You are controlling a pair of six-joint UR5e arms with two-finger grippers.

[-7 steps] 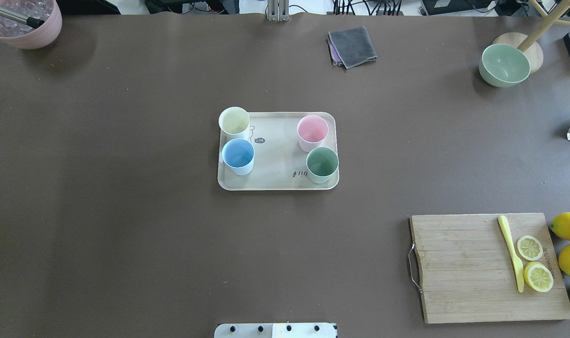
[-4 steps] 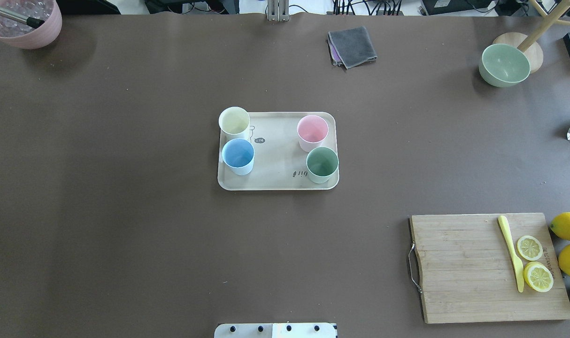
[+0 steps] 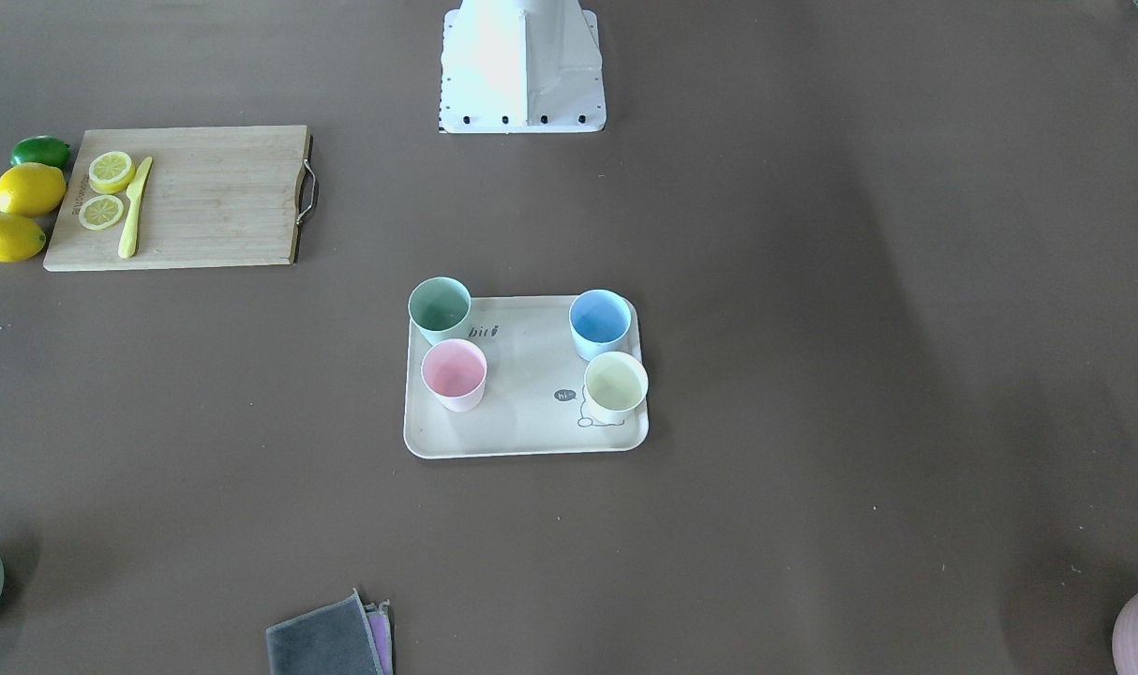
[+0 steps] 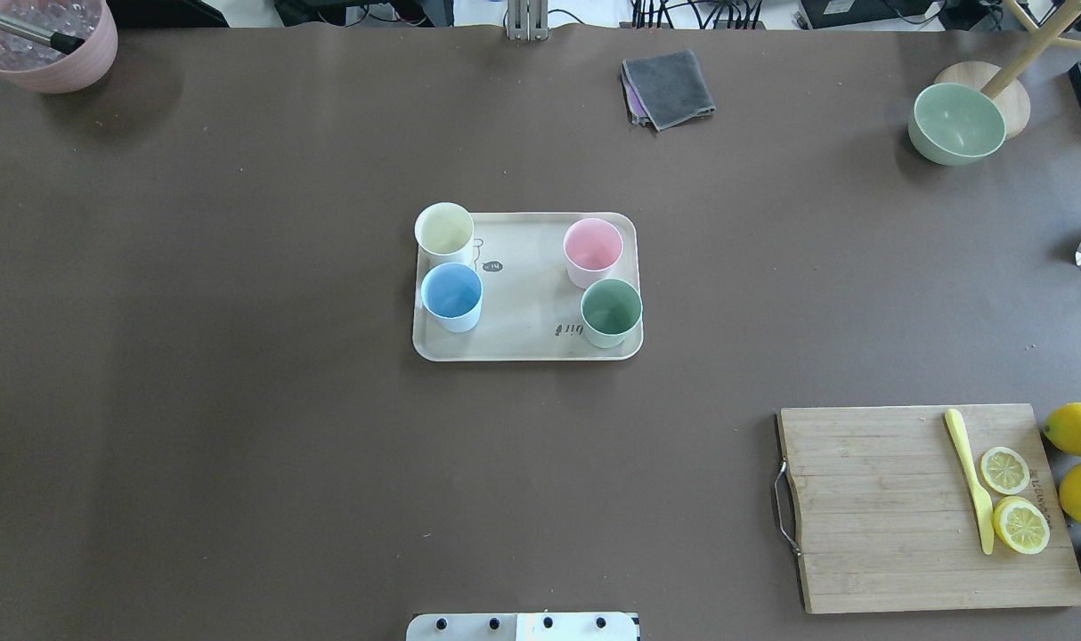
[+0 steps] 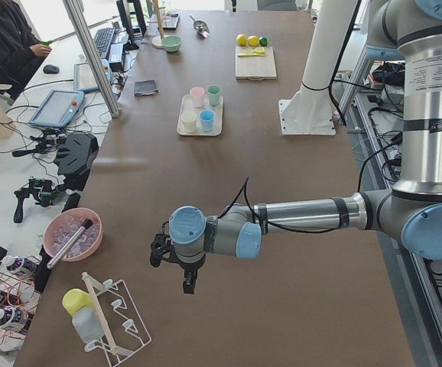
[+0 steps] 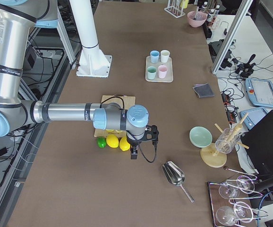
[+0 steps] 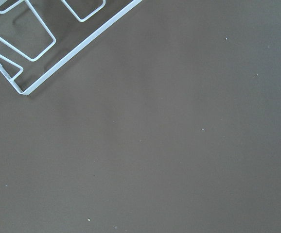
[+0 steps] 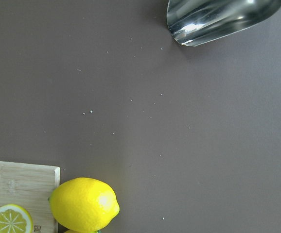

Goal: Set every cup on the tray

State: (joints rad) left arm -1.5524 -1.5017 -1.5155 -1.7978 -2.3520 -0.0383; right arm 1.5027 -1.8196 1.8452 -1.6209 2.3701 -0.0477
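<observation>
The cream-yellow cup (image 4: 444, 230), light blue cup (image 4: 451, 294), pink cup (image 4: 593, 249) and green cup (image 4: 611, 310) stand upright on the tray (image 4: 527, 289) at the overhead frame's centre, well apart from the left gripper (image 5: 160, 251) and right gripper (image 6: 151, 134), whose opening I cannot tell.

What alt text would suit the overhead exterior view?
A cream-yellow cup, light blue cup, pink cup and green cup stand upright on a beige tray mid-table. A cutting board with lemon slices and a knife lies at lower right. No arm shows.
</observation>
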